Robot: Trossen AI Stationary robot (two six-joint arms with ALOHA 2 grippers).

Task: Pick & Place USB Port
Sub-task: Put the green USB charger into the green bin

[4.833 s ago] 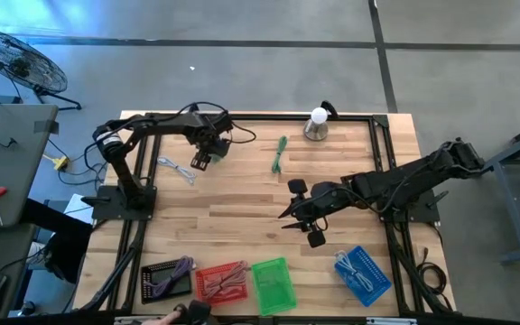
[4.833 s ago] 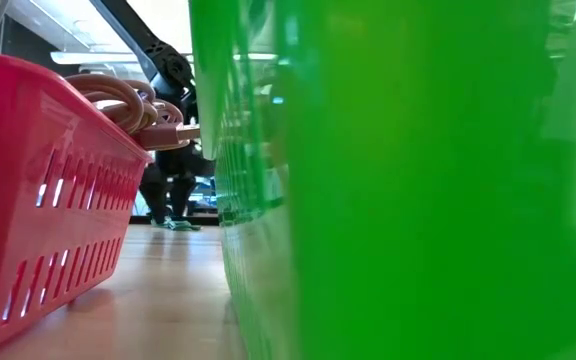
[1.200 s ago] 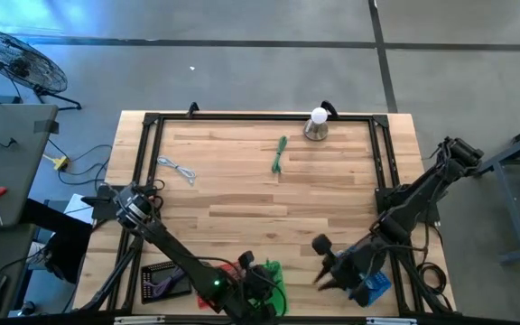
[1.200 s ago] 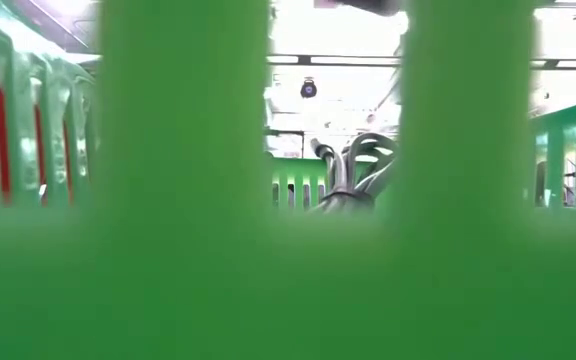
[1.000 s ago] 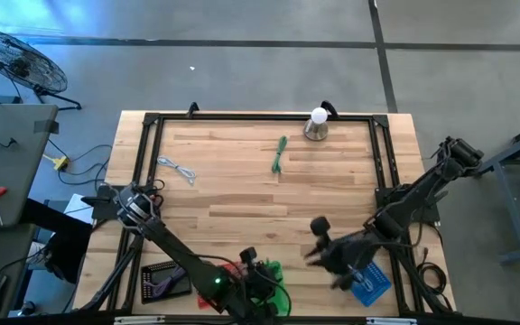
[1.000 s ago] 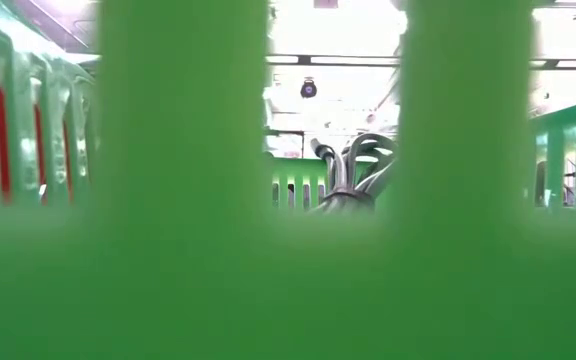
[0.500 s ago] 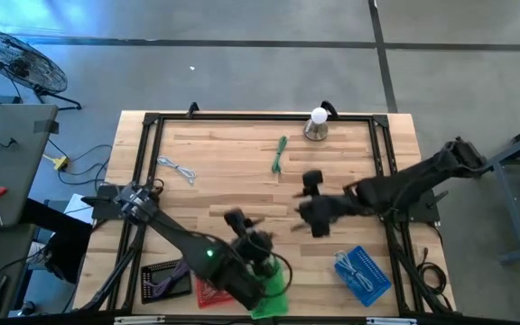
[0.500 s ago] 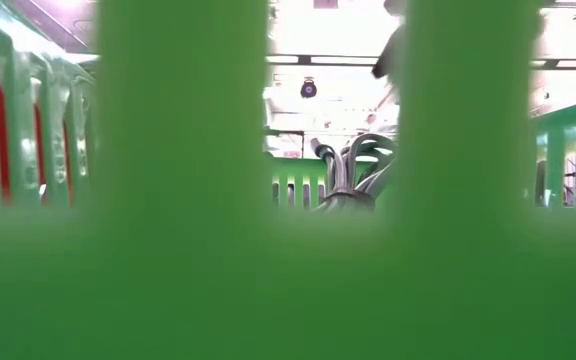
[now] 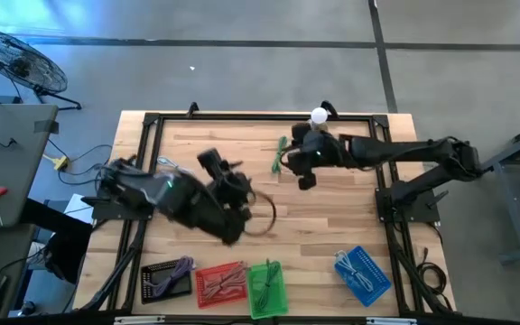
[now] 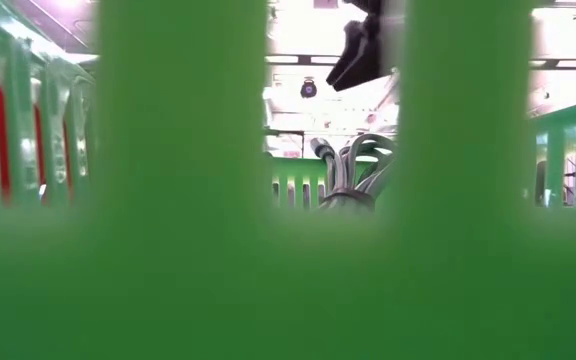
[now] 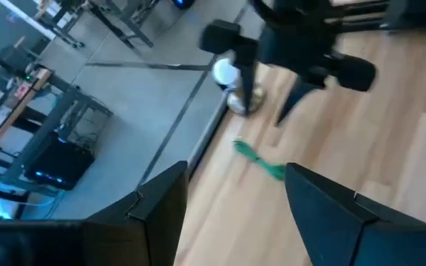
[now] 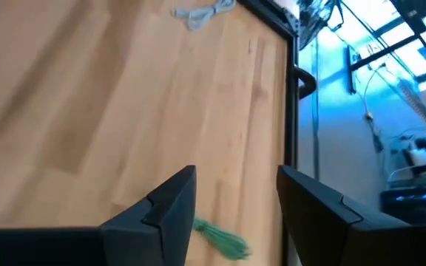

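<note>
A green cable (image 9: 280, 153) lies flat on the wood near the table's far edge; it also shows as the green cable (image 12: 220, 238) and the green cable (image 11: 261, 161) in the wrist views. A white cable (image 12: 202, 13) lies at far left. My right gripper (image 9: 294, 164) hovers just right of the green cable, open and empty (image 12: 235, 214). My left gripper (image 9: 237, 188) is above the table's middle, open and empty (image 11: 231, 214). A coiled cable (image 10: 348, 180) lies in the green basket (image 9: 267, 287).
Along the near edge stand a black basket (image 9: 165, 278), a red basket (image 9: 222, 282), the green one and a blue basket (image 9: 361, 275), each holding cables. A silvery stand with a white ball (image 9: 317, 125) sits at the far edge. A black frame (image 9: 242, 116) borders the table.
My left gripper has risen out of the green basket at the near edge and swung toward the table's middle. My right gripper has left the blue basket at near right and travelled to the far edge, stopping beside the green cable.
</note>
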